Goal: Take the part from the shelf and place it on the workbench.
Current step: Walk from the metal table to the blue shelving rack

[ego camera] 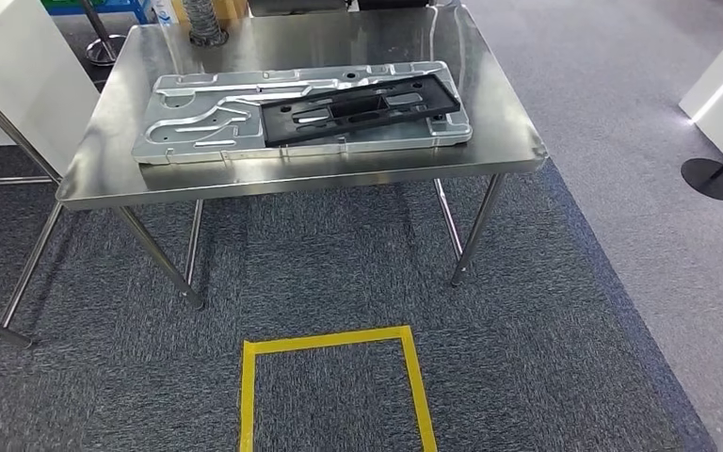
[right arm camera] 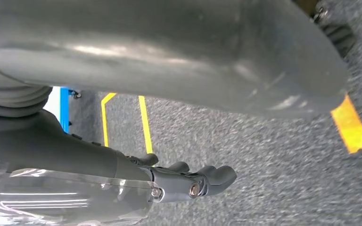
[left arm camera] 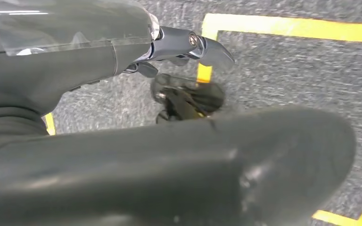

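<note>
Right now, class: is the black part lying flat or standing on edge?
Flat: the black part lies across the silver stamped panel on the steel workbench.

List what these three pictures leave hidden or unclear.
- Silver plate, head view: the black part covers its middle.
- Coiled hose, head view: cut off by the top edge.
- Left hand, left wrist view: fingers blurred and partly hidden by a dark body part.
- Right hand, right wrist view: fingers' far side hidden.
</note>
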